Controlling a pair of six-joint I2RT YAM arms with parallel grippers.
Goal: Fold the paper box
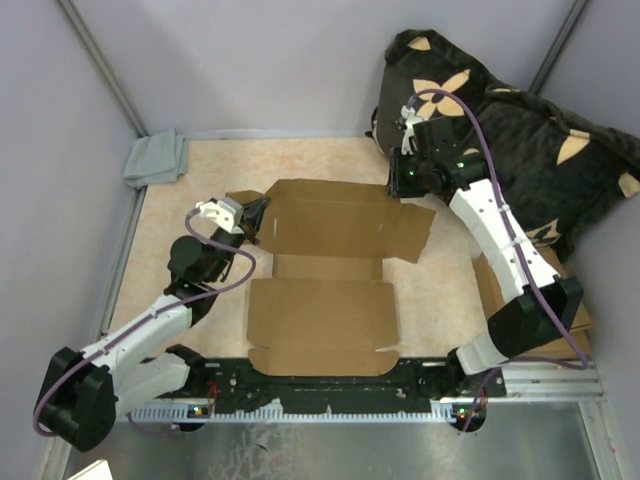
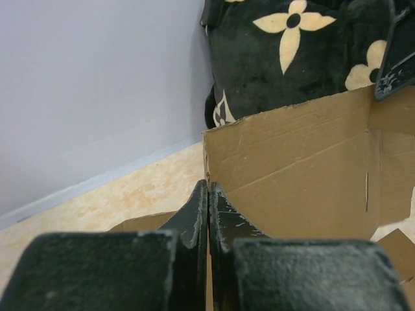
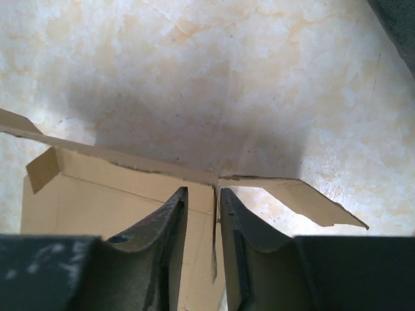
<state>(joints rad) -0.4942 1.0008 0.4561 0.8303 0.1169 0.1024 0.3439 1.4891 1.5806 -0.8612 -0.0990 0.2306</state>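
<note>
The paper box (image 1: 320, 310) lies mostly flat in the middle of the table, brown and unprinted, with its far panel raised. My left gripper (image 1: 250, 215) is at the box's far left corner. In the left wrist view the left gripper (image 2: 209, 188) is shut on a thin cardboard edge of the box (image 2: 305, 168). My right gripper (image 1: 395, 185) is at the far right corner. In the right wrist view the right gripper (image 3: 202, 193) straddles an upright flap edge of the box (image 3: 97, 201), with a gap left between the fingers and the card.
A black cushion with a tan flower pattern (image 1: 520, 130) fills the back right corner. A grey cloth (image 1: 155, 158) lies at the back left. Flat brown cardboard sheets (image 1: 572, 322) are piled at the right edge. Grey walls enclose the table.
</note>
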